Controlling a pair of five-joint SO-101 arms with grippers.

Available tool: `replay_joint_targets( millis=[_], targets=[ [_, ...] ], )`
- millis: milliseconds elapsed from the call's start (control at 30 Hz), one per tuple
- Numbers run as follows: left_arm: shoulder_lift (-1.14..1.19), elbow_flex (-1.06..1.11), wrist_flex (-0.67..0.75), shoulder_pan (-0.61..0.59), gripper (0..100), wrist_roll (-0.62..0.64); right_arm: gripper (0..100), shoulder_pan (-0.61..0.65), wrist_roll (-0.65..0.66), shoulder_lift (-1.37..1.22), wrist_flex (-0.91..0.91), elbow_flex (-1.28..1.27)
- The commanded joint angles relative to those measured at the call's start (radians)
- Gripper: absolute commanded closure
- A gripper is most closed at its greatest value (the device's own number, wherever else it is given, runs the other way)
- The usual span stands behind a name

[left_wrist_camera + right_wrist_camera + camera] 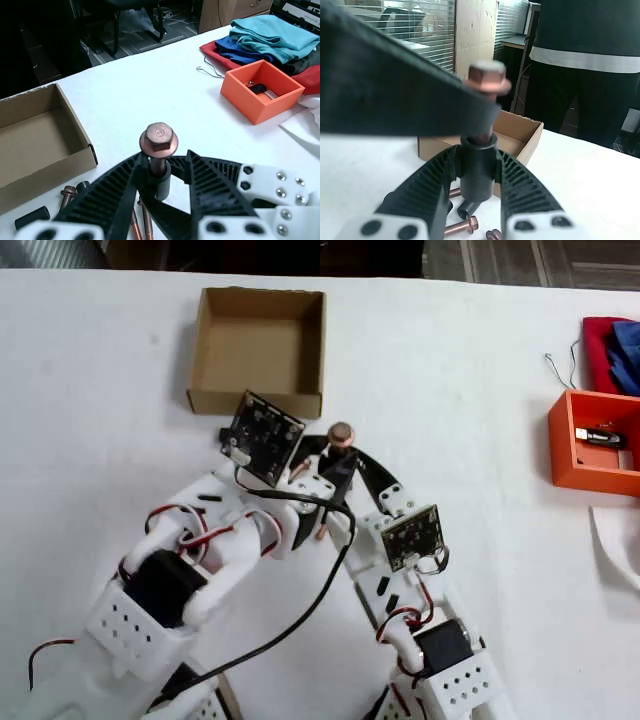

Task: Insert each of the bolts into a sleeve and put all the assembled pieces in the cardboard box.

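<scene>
A copper bolt [159,138] stands upright with its shaft entering the top of a black sleeve [478,172]. My right gripper [478,167] is shut on the sleeve from both sides. My left gripper [159,167] is open around the bolt's shaft just under the head. In the high view the bolt head [340,433] shows where both grippers meet, just right of the cardboard box's [260,350] near corner. The box [35,135] is open. Loose bolts [145,222] and loose sleeves [32,216] lie on the table below the grippers.
An orange bin [598,445] holding a small dark item sits at the right edge, with folded clothes [612,348] behind it. A thin wire [560,365] lies beside them. A black cable [300,615] loops over the table between the arms.
</scene>
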State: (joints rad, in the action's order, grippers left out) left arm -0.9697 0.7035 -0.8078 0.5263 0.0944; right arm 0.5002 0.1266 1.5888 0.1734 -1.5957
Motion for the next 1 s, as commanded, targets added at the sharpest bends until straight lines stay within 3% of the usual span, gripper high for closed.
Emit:
replay_joint_targets(
  millis=[0, 300, 567, 733, 967],
  targets=[
    [-0.011, -0.073, 0.0, 0.0, 86, -0.023, 97.5, 0.005, 0.006, 0.002, 0.002, 0.012],
    [-0.005, 0.038, 0.002, -0.002, 86, -0.074, 97.5, 0.005, 0.006, 0.005, -0.001, 0.012],
    [-0.002, 0.045, -0.009, -0.126, 86, -0.078, 97.5, 0.005, 0.006, 0.007, -0.001, 0.014],
    [-0.011, 0.093, -0.014, -0.135, 86, -0.161, 97.5, 0.005, 0.006, 0.007, 0.002, 0.014],
    [-0.012, -0.113, -0.025, -0.158, 86, -0.166, 97.5, 0.004, 0.008, -0.001, 0.005, 0.015]
  ],
)
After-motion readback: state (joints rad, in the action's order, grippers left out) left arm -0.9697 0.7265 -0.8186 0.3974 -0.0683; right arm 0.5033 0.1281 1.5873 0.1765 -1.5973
